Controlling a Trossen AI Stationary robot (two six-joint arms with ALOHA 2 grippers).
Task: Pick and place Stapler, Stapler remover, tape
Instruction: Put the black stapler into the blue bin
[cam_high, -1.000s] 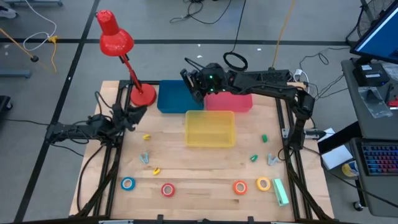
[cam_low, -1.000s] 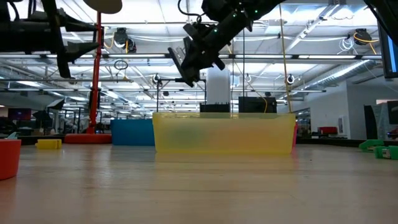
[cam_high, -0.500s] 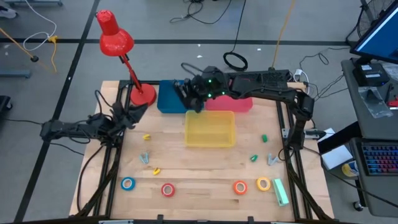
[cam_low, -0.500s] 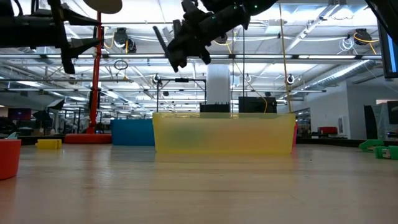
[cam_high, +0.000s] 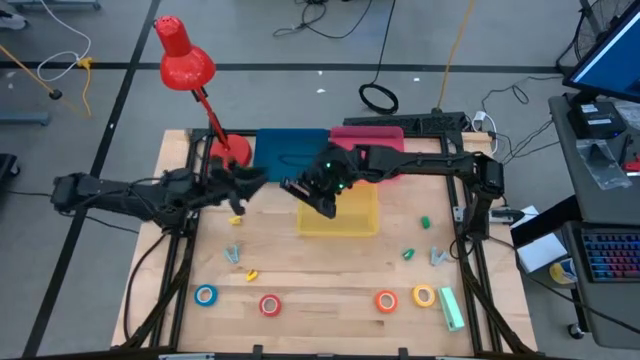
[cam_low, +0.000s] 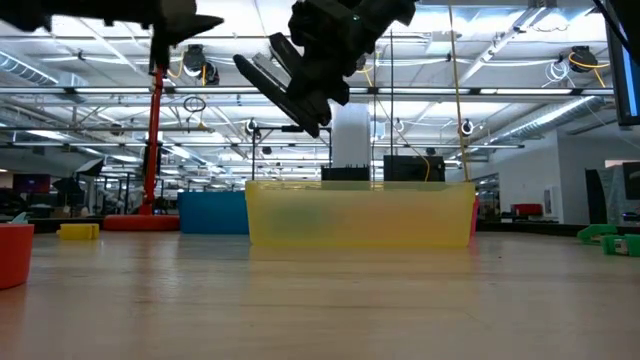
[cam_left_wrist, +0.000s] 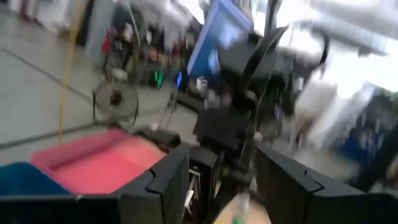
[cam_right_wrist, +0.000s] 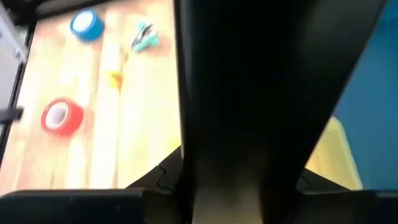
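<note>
My right gripper (cam_high: 320, 192) hangs above the yellow bin's (cam_high: 345, 222) far left corner, shut on a long black stapler (cam_low: 272, 76). That stapler fills the middle of the right wrist view (cam_right_wrist: 249, 93). My left gripper (cam_high: 256, 180) is open in the air beside the red lamp's base (cam_high: 232, 152), pointing at the right arm. The blue (cam_high: 205, 295), red (cam_high: 270, 304), orange (cam_high: 386, 299) and yellow (cam_high: 424, 296) tape rolls lie flat along the near edge. A green stapler (cam_high: 450, 308) and two pale staple removers (cam_high: 232, 254) (cam_high: 437, 257) lie on the table. My right gripper pinches the black stapler between its two fingers; the stapler's body (cam_right_wrist: 242, 155) stands between them and juts out ahead. The stapler is lifted clear and tilts down toward the bin (cam_low: 300, 105). Which part of it the fingers have is hidden by the stapler itself.
The blue bin (cam_high: 285, 155) and pink bin (cam_high: 385, 140) stand behind the yellow one. The red lamp (cam_high: 185, 60) leans over the far left corner. Small yellow (cam_high: 236, 219) and green (cam_high: 424, 222) pieces lie scattered on the wood. The two grippers are close together.
My right gripper has moved from above the blue bin toward the near edge, to the yellow bin's far left corner, turning the stapler as it went. My left arm has swung toward the table's right, closer to the right gripper.
</note>
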